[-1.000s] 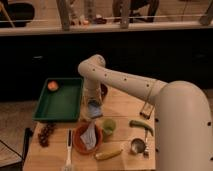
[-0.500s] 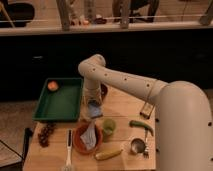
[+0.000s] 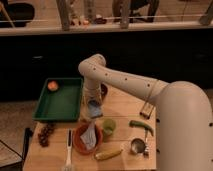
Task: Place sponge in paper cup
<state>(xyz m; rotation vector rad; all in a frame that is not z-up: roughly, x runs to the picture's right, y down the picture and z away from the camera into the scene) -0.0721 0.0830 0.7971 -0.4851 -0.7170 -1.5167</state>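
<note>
My gripper (image 3: pixel 94 106) hangs at the end of the white arm, low over the wooden table (image 3: pixel 125 107), just right of the green tray. A small blue sponge (image 3: pixel 95 111) sits right at its tip; I cannot tell whether it is held or rests on the table. The green paper cup (image 3: pixel 108 126) stands upright a short way to the front right of the gripper, beside the orange bowl.
A green tray (image 3: pixel 57 102) holds an orange fruit (image 3: pixel 52 85). An orange bowl (image 3: pixel 80 142) holds a crumpled wrapper. Grapes (image 3: pixel 46 134), a white brush (image 3: pixel 68 150), a banana (image 3: pixel 109 154), a metal cup (image 3: pixel 136 146) and a green pepper (image 3: pixel 140 125) lie around.
</note>
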